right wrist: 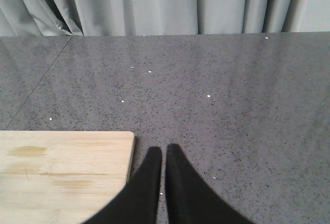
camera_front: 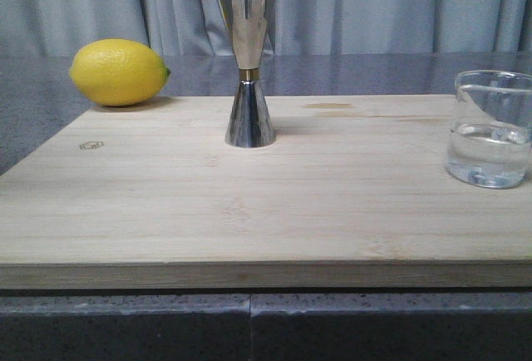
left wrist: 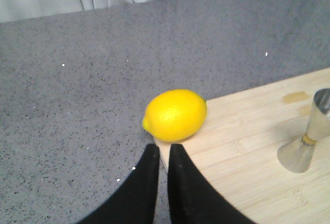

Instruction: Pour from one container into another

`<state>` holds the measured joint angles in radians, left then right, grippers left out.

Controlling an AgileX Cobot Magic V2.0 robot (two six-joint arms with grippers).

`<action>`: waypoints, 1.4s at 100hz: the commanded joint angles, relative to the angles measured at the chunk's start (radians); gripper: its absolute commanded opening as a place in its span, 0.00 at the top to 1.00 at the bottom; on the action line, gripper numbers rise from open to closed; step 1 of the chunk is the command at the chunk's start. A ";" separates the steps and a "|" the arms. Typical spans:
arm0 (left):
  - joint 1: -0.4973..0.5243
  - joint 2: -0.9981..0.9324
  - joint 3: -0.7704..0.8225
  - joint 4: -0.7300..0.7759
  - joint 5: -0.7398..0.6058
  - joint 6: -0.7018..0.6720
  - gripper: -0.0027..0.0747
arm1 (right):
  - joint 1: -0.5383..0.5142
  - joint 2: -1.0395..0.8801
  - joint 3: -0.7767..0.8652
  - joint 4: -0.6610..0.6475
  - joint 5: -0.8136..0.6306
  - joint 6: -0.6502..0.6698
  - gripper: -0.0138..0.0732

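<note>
A clear glass beaker [camera_front: 492,128] holding some clear liquid stands upright at the right edge of the wooden board [camera_front: 249,203]. The steel hourglass jigger [camera_front: 247,63] stands upright at the board's far middle; the left wrist view shows the jigger [left wrist: 305,140] too. Neither gripper appears in the front view. My left gripper [left wrist: 161,149] is shut and empty, held high and well back from the lemon at the board's corner. My right gripper [right wrist: 163,150] is shut and empty over the grey counter beside the board's far right corner [right wrist: 126,146]. The beaker is out of both wrist views.
A yellow lemon [camera_front: 119,71] lies at the board's far left corner, and the left wrist view shows the lemon [left wrist: 175,114] ahead of the fingers. Grey speckled counter [right wrist: 216,90] surrounds the board, with grey curtains [camera_front: 374,3] behind.
</note>
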<state>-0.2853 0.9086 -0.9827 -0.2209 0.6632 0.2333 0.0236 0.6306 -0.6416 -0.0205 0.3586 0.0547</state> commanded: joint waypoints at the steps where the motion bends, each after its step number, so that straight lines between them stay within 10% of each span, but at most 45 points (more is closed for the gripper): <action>1: -0.008 0.019 -0.037 -0.011 -0.060 0.052 0.72 | 0.001 0.006 -0.038 -0.027 -0.074 -0.004 0.74; 16: -0.008 0.044 -0.037 -0.011 -0.089 0.067 0.26 | 0.001 0.006 -0.038 -0.033 -0.119 -0.004 0.41; 27: -0.008 0.051 -0.031 -0.011 -0.126 0.080 0.11 | 0.001 0.006 -0.038 -0.033 -0.142 -0.004 0.27; 47: -0.008 0.051 0.041 -0.185 -0.205 0.306 0.11 | 0.001 0.042 -0.038 -0.033 -0.138 -0.004 0.26; 82: -0.008 0.053 0.222 -0.967 -0.205 1.170 0.11 | 0.001 0.069 -0.038 -0.035 -0.112 -0.004 0.26; 140: 0.019 0.329 0.337 -1.570 0.239 1.849 0.11 | 0.001 0.069 -0.038 -0.056 -0.063 -0.004 0.26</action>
<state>-0.2675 1.2056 -0.6215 -1.7061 0.7822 2.0384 0.0236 0.6981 -0.6437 -0.0611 0.3573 0.0547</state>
